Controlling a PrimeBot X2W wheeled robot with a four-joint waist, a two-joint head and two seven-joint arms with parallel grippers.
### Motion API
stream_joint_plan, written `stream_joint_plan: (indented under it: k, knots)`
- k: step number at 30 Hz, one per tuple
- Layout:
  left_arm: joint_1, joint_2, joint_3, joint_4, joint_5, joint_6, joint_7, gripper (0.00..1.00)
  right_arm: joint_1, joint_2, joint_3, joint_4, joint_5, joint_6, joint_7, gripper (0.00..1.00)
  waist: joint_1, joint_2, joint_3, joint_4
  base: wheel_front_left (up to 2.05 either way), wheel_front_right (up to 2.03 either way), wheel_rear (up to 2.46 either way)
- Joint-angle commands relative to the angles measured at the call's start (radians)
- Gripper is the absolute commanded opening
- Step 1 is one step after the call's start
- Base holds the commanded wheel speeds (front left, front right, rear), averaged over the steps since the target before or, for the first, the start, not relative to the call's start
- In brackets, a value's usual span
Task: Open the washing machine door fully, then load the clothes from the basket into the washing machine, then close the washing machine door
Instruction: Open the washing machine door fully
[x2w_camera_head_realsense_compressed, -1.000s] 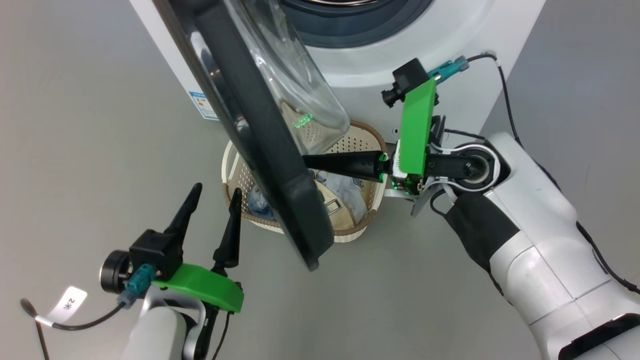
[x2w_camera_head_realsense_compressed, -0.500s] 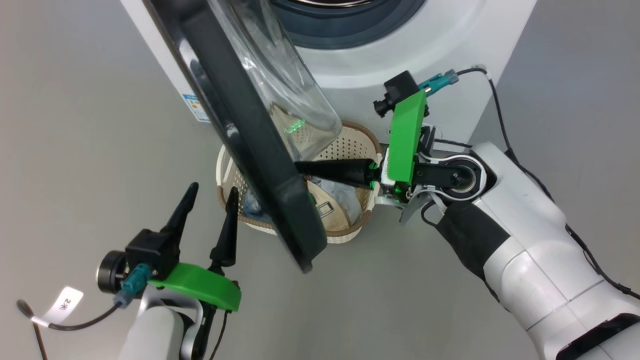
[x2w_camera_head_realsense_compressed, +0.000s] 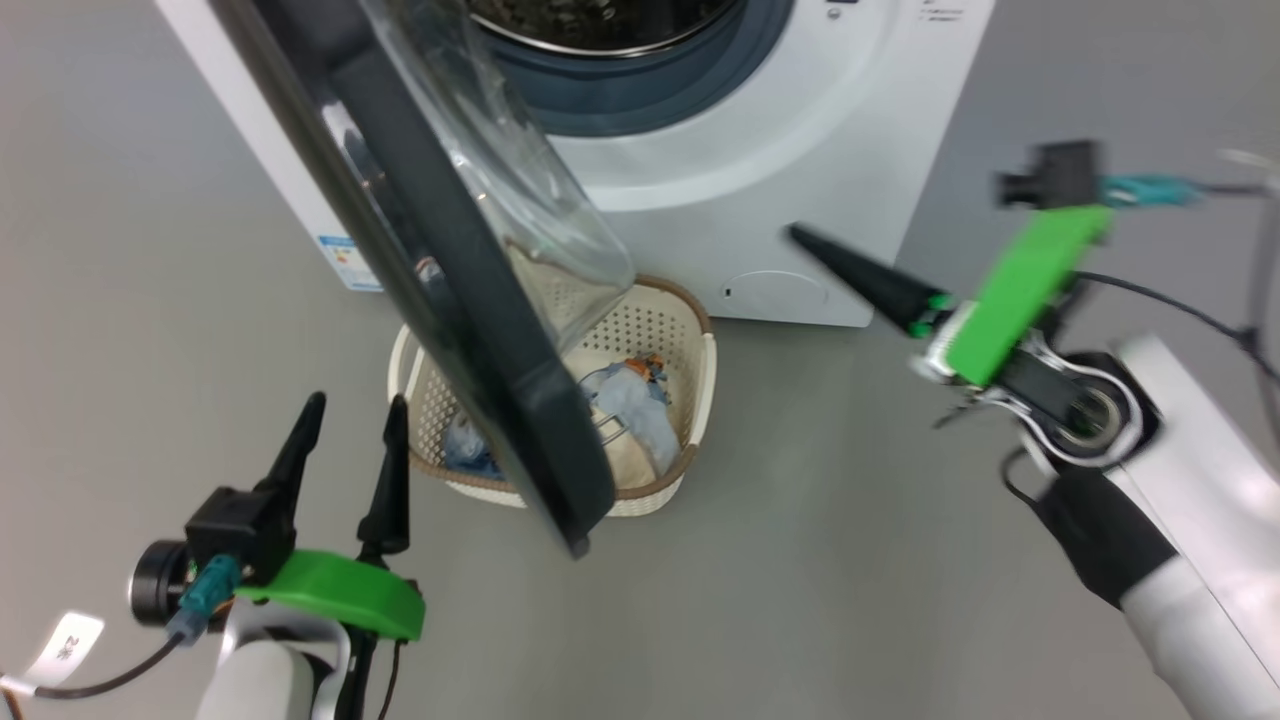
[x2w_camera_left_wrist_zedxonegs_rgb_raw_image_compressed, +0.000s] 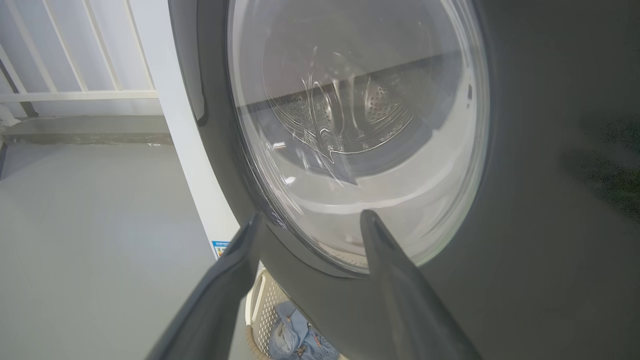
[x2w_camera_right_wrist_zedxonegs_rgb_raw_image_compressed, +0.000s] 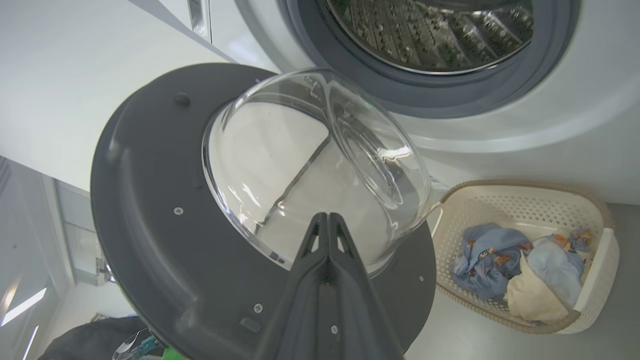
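Note:
The washing machine (x2w_camera_head_realsense_compressed: 800, 130) stands at the top of the head view, its steel drum (x2w_camera_right_wrist_zedxonegs_rgb_raw_image_compressed: 430, 30) exposed. The washing machine door (x2w_camera_head_realsense_compressed: 440, 300) is swung out edge-on toward me, with the glass bowl (x2w_camera_right_wrist_zedxonegs_rgb_raw_image_compressed: 310, 165) facing the right wrist view. Below it on the floor sits the basket (x2w_camera_head_realsense_compressed: 690, 340), holding the clothes (x2w_camera_head_realsense_compressed: 630, 410): blue, light blue and cream garments (x2w_camera_right_wrist_zedxonegs_rgb_raw_image_compressed: 500, 250). My left gripper (x2w_camera_head_realsense_compressed: 356, 400) is open, left of the door's outer face (x2w_camera_left_wrist_zedxonegs_rgb_raw_image_compressed: 525, 200) and apart from it. My right gripper (x2w_camera_head_realsense_compressed: 800, 236) is shut and empty, well right of the door.
Grey floor surrounds the machine and basket on all sides. A blue label sticker (x2w_camera_head_realsense_compressed: 345, 262) marks the machine's left front corner. A white railing (x2w_camera_left_wrist_zedxonegs_rgb_raw_image_compressed: 75, 92) runs behind the machine in the left wrist view.
My right gripper has drawn back from the door's inner side to the right and now hangs free. The head camera has shifted, so the whole scene sits lower and further left.

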Motion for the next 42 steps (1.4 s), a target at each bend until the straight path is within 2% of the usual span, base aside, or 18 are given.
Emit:
stream_joint_plan:
  k: [1, 5, 9, 11, 13, 14, 15, 22, 24, 30, 37, 42]
  knots:
    - [0.004, 0.026, 0.043, -0.032, 0.014, 0.000, -0.006, 1.00, 0.048, -0.009, -0.022, -0.052, -0.041, 0.002, -0.069, 0.00, 0.0000, 0.0000, -0.018, -0.022, 0.00, 0.00, 0.00]
    - [0.031, 0.038, 0.070, -0.052, 0.018, -0.001, -0.006, 1.00, 0.166, -0.030, -0.077, -0.121, -0.151, 0.002, -0.242, 0.00, 0.0000, 0.0000, -0.034, -0.048, 0.00, 0.00, 0.00]
    - [0.059, 0.047, 0.090, -0.074, 0.026, 0.000, -0.006, 1.00, 0.275, -0.040, -0.110, -0.185, -0.279, 0.002, -0.362, 0.00, 0.0000, 0.0000, -0.050, -0.073, 0.00, 0.00, 0.00]
    - [0.072, 0.049, 0.098, -0.081, 0.029, 0.000, -0.006, 1.00, 0.330, -0.029, -0.139, -0.204, -0.332, 0.002, -0.422, 0.24, 0.0000, 0.0000, -0.059, -0.083, 0.00, 0.00, 0.00]
    - [0.086, 0.051, 0.104, -0.086, 0.030, 0.000, -0.006, 1.00, 0.375, -0.020, -0.165, -0.221, -0.394, 0.002, -0.481, 0.42, 0.0000, 0.0000, -0.070, -0.092, 0.00, 0.00, 0.00]
    - [0.094, 0.051, 0.107, -0.088, 0.031, 0.001, -0.006, 1.00, 0.398, -0.010, -0.183, -0.224, -0.420, 0.002, -0.509, 0.65, 0.0000, 0.0000, -0.075, -0.097, 0.00, 0.00, 0.00]
    - [0.101, 0.051, 0.110, -0.090, 0.032, 0.001, -0.006, 1.00, 0.416, -0.007, -0.193, -0.230, -0.456, 0.002, -0.534, 1.00, 0.0000, 0.0000, -0.080, -0.101, 0.00, 0.00, 0.00]
    - [0.144, 0.047, 0.115, -0.102, 0.037, 0.001, -0.006, 1.00, 0.518, 0.019, -0.269, -0.230, -0.717, 0.002, -0.636, 1.00, 0.0000, 0.0000, -0.108, -0.116, 0.00, 0.00, 0.00]
    - [0.149, 0.046, 0.116, -0.105, 0.037, 0.001, -0.006, 1.00, 0.531, 0.029, -0.283, -0.231, -0.751, 0.002, -0.644, 1.00, 0.0000, 0.0000, -0.111, -0.117, 0.00, 0.00, 0.00]
    - [0.182, 0.040, 0.125, -0.133, 0.037, 0.004, -0.006, 1.00, 0.607, 0.083, -0.363, -0.251, -0.961, 0.002, -0.666, 1.00, 0.0000, 0.0000, -0.129, -0.123, 0.00, 0.00, 0.00]
    - [0.225, 0.032, 0.145, -0.164, 0.035, 0.014, -0.006, 1.00, 0.683, 0.160, -0.456, -0.301, -1.113, 0.002, -0.668, 1.00, 0.0000, 0.0000, -0.148, -0.132, 0.00, 0.00, 0.00]
    - [0.249, 0.026, 0.146, -0.180, 0.038, 0.019, -0.006, 1.00, 0.728, 0.181, -0.472, -0.324, -1.186, 0.002, -0.669, 1.00, 0.0000, 0.0000, -0.157, -0.138, 0.00, 0.00, 0.00]
